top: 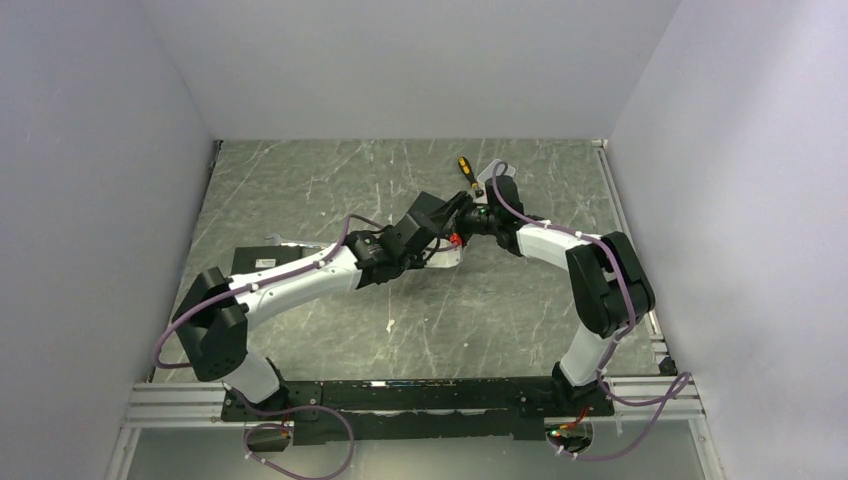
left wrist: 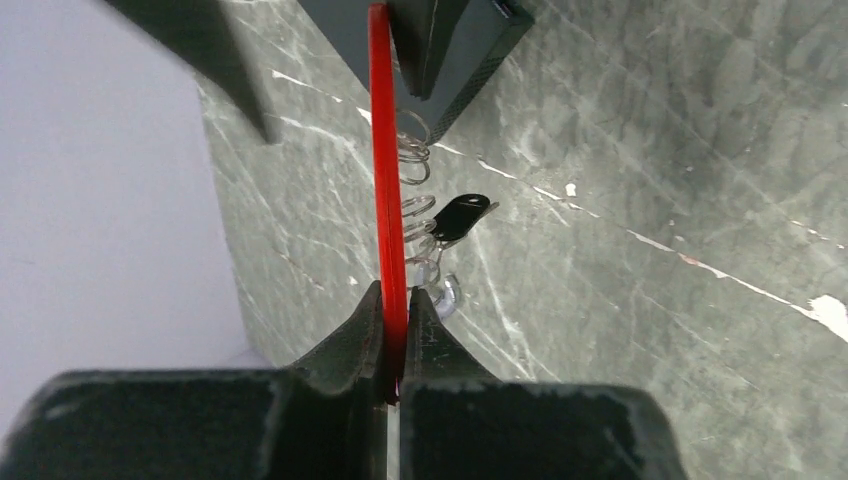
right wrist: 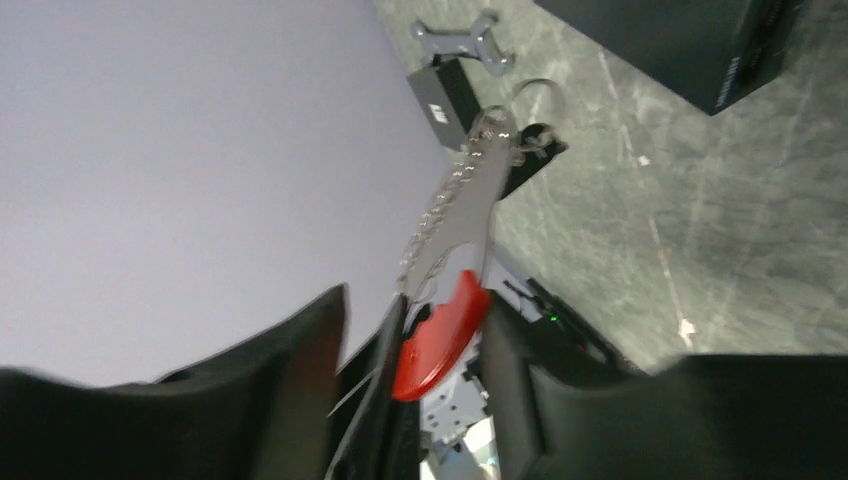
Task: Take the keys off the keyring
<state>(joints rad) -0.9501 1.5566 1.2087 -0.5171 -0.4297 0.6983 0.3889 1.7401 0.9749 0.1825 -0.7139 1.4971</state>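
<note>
I am looking down on the grey marbled tabletop (top: 300, 180), with both claws meeting above its middle. The left claw (left wrist: 395, 345) is pinching the red band of the keyring (left wrist: 385, 180) flat between its fingers. The right claw (right wrist: 425, 345) is opening around the red part at the other end, as far as the blurred wrist view is showing me. So the keyring is hanging from the left claw alone, off the tabletop, as far as I am judging it.

The whitish-grey coil (left wrist: 418, 190) is running just beside the red band. The black-headed key (left wrist: 462, 214) is dangling from it about midway between the claws, well apart from either set of fingers. A silvery piece (left wrist: 448, 295) is sitting low on the coil, just beside my left fingers; I cannot tell whether it is the plain key.

In my judgement the right claw is free to take a key. I am thinking of anchoring with the left and keeping the right open. Then I am planning to pinch the black head squarely and work it along the coil with little slack, since it is tiny and liable to swing.
</note>
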